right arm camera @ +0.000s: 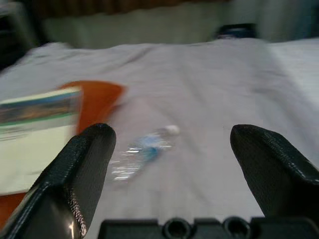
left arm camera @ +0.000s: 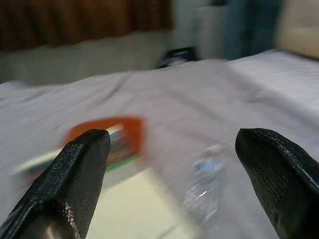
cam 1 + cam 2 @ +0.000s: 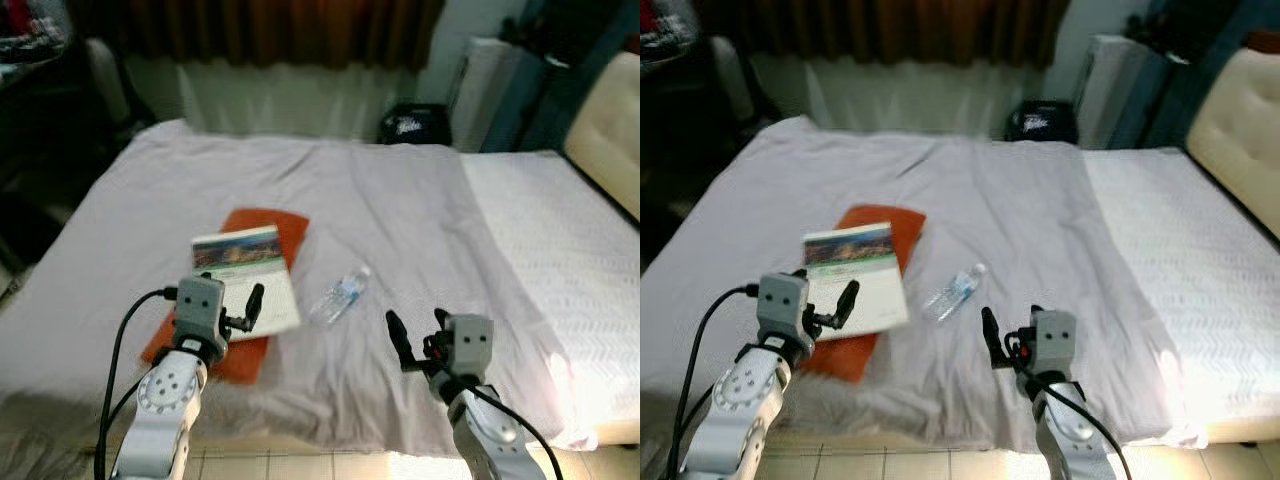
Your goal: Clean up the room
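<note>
Closest to me, my left gripper hangs over the near edge of the bed, its two black fingers spread wide apart with nothing between them; it is held high above the bed. My right gripper is also raised over the near edge, further to the right, fingers likewise wide apart and empty. Just past the left gripper I see a book with a green-and-photo cover strip, lying flat on top of an orange cushion that sticks out beyond it at both ends. Beside the book, between my two grippers and a little farther in, a clear plastic water bottle lies on its side on the pale grey sheet, cap pointing away from me. To the right the bedding turns white, with a cream headboard at the edge. Beyond the far side of the bed a dark bag sits on the floor beneath brown curtains.
</note>
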Tool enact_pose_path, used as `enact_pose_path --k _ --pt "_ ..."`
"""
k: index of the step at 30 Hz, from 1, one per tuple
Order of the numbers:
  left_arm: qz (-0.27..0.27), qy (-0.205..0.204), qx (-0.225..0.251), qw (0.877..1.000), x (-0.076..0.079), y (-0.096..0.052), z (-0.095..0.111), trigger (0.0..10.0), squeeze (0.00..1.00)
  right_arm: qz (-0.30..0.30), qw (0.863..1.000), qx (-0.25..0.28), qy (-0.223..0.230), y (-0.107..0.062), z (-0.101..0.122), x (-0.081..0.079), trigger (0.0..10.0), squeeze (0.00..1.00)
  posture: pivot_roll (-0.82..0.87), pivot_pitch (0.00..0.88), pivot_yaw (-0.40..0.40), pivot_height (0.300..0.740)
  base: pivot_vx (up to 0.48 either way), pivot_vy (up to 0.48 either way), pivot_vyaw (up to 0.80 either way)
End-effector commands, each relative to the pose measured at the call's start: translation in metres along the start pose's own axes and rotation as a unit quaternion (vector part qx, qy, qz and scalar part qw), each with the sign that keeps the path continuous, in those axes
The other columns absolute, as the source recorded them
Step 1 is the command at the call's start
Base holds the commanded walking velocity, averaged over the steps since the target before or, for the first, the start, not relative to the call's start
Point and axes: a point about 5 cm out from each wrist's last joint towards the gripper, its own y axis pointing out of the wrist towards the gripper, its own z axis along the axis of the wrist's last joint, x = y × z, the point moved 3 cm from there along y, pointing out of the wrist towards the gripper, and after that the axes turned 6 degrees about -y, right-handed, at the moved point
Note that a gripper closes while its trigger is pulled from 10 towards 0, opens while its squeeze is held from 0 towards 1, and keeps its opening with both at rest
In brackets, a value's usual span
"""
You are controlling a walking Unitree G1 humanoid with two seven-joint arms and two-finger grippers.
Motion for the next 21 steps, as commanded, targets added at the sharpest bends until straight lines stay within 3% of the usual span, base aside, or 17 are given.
enact_pose_path --k 1,4,5,6,8,21 --pt "-0.026 0.005 -0.001 1.0 0.011 0.005 0.001 10.0 0.0 -0.01 1.0 0.004 -0.002 -0.001 0.003 0.007 10.0 0.0 0.05 0.0 -0.034 0.74 0.465 0.0 -0.77" --pt "-0.032 0.008 -0.008 0.999 0.011 0.009 0.001 10.0 0.0 -0.01 1.0 0.0 0.001 -0.002 0.001 0.006 10.0 0.0 0.05 0.0 -0.031 0.74 0.469 0.0 -0.77" --pt "-0.005 0.035 -0.025 0.999 0.002 0.015 -0.002 10.0 0.0 -0.012 1.0 -0.006 0.001 -0.003 -0.002 0.006 10.0 0.0 0.04 0.0 -0.025 0.74 0.0 0.0 -0.7" --pt "-0.005 0.035 -0.025 0.999 0.002 0.015 -0.002 10.0 0.0 -0.012 1.0 -0.006 0.001 -0.003 -0.002 0.006 10.0 0.0 0.04 0.0 -0.025 0.74 0.0 0.0 -0.7" --pt "0.012 0.051 -0.033 0.998 -0.005 0.019 -0.003 10.0 0.0 -0.008 1.0 -0.009 -0.009 -0.003 -0.005 0.004 10.0 0.0 0.04 0.0 -0.021 0.74 0.0 0.0 0.0" --pt "-0.014 0.046 -0.016 0.999 -0.002 0.031 0.0 10.0 0.0 -0.011 1.0 -0.001 -0.017 -0.008 -0.003 0.005 10.0 0.0 0.01 0.0 -0.012 0.74 0.0 0.0 0.0"
